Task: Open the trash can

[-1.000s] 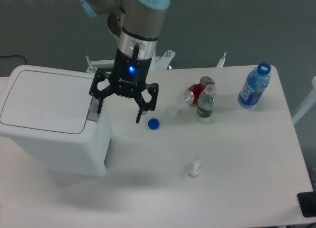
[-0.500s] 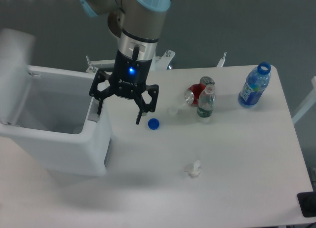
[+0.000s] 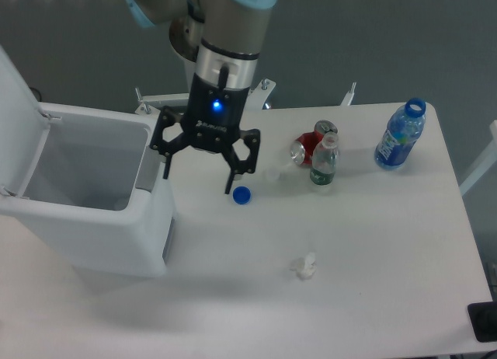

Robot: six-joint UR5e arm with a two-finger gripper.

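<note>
The trash can (image 3: 116, 235) is a large white boxy bin at the table's left. Its lid (image 3: 17, 114) stands raised at the far left, and the inside of the bin shows empty. The grey push latch (image 3: 147, 175) sits on the bin's right rim. My gripper (image 3: 197, 178) hangs just right of that rim with its fingers spread wide and nothing between them. The left finger (image 3: 165, 163) is close beside the latch, apart from it.
A blue bottle cap (image 3: 241, 194) lies below the right finger. A red can (image 3: 309, 147) and a small green-labelled bottle (image 3: 324, 162) stand mid-table. A blue bottle (image 3: 400, 134) is at the far right. A crumpled white scrap (image 3: 304, 266) lies near the front.
The lid went from shut to fully raised at the left. My gripper has shifted a little to the right, away from the latch, still open.
</note>
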